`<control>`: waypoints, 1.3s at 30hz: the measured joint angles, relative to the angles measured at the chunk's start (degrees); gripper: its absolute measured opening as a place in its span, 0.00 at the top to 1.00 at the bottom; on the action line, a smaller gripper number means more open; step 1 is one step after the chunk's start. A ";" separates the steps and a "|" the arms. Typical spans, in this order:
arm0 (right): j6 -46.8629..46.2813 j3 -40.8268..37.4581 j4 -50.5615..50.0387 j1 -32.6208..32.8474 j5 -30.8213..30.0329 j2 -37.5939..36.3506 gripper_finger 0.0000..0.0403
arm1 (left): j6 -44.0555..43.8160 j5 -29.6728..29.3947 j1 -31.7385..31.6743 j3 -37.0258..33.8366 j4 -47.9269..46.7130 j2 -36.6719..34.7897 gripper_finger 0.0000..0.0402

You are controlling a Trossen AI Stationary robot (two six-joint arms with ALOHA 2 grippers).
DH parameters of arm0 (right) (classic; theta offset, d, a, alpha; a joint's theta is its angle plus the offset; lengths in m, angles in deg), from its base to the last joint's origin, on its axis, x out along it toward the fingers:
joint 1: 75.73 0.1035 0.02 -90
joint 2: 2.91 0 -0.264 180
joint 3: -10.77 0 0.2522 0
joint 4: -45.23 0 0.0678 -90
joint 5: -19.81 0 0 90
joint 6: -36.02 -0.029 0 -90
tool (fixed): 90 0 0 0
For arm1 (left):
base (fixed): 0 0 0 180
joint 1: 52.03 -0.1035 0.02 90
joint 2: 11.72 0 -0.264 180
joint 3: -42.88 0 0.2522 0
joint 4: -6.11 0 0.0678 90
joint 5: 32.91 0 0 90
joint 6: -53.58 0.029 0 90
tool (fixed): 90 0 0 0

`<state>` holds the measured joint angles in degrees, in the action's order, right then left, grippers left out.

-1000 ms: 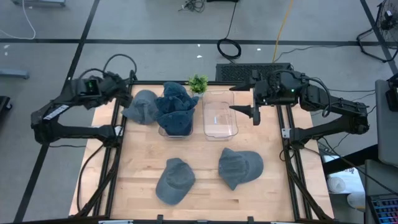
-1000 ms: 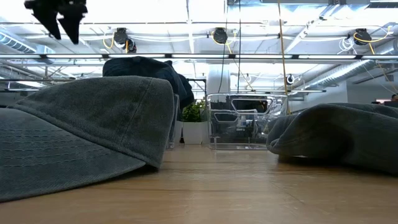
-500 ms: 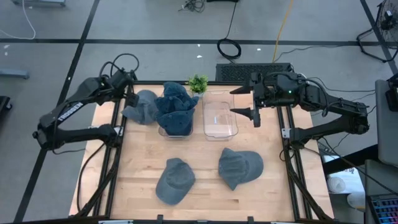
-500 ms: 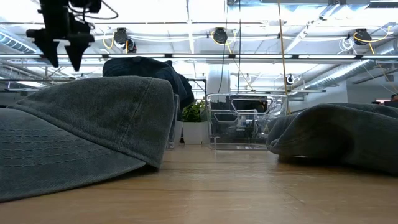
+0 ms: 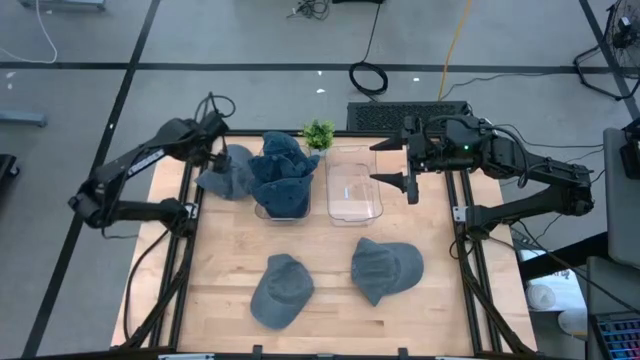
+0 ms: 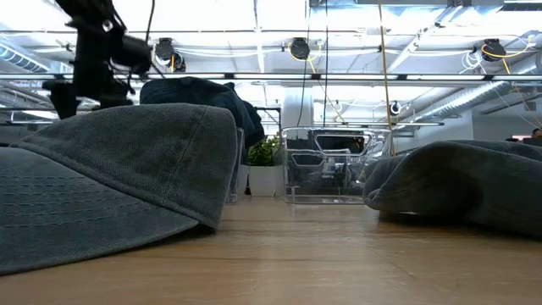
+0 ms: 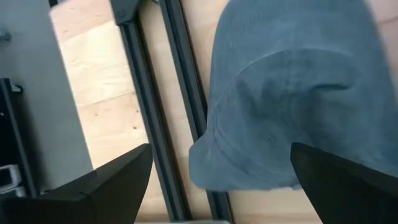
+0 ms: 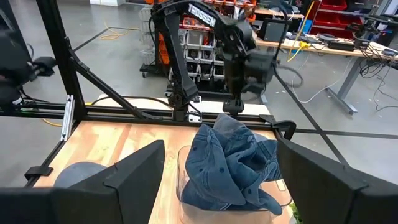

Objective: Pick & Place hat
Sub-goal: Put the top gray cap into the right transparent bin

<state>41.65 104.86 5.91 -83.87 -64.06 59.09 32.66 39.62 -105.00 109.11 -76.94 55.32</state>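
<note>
Light wooden table [image 5: 330, 260] on grey concrete floor [image 5: 250, 40]; left gripper [image 7: 217, 180] spread over denim cap [image 7: 292, 93], right gripper [image 8: 214, 180] apart, empty.

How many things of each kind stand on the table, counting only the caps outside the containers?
Blue-grey fabric caps outside the containers: 3
Clear plastic containers: 2
Small green potted plant: 1
Total: 6
</note>
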 joint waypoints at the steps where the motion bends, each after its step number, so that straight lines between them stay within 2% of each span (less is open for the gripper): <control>1: 0.00 0.00 0.00 0.00 0.00 0.00 0.27 | 0.99 0.00 -0.18 -0.90 1.05 0.72 0.03; 5: 0.00 0.00 0.00 0.00 0.00 0.00 0.27 | 4.96 0.04 -0.83 -4.41 6.11 2.84 0.03; 12: 0.00 0.00 0.00 0.00 -0.02 0.00 0.27 | 4.63 -0.63 -1.49 -6.67 9.22 4.21 0.03; 15: 0.08 0.00 0.02 0.00 -0.03 0.00 0.27 | 4.54 2.60 -1.68 -6.67 9.29 4.22 0.03; 17: 0.18 0.00 0.07 0.00 -0.04 0.00 0.27 | 2.85 5.79 -1.81 -6.67 10.02 4.22 0.03; 24: 1.48 0.00 0.59 0.00 -0.04 0.00 0.27 | -2.87 5.54 -2.17 -6.97 12.53 4.38 0.03; 33: 1.73 0.00 0.46 -0.02 -0.05 0.00 0.27 | -4.73 7.68 -2.29 -9.37 13.45 10.24 0.03; 36: 2.74 0.00 0.46 -0.01 -0.07 0.00 0.27 | -3.83 8.65 -2.23 -9.39 13.42 11.42 0.07; 39: 4.65 0.00 0.46 -0.01 -0.09 0.00 0.28 | -3.66 8.79 -1.98 -9.36 13.39 11.63 0.18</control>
<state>46.30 104.86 6.37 -83.88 -64.15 59.09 29.01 48.41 -106.99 99.75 -63.55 66.96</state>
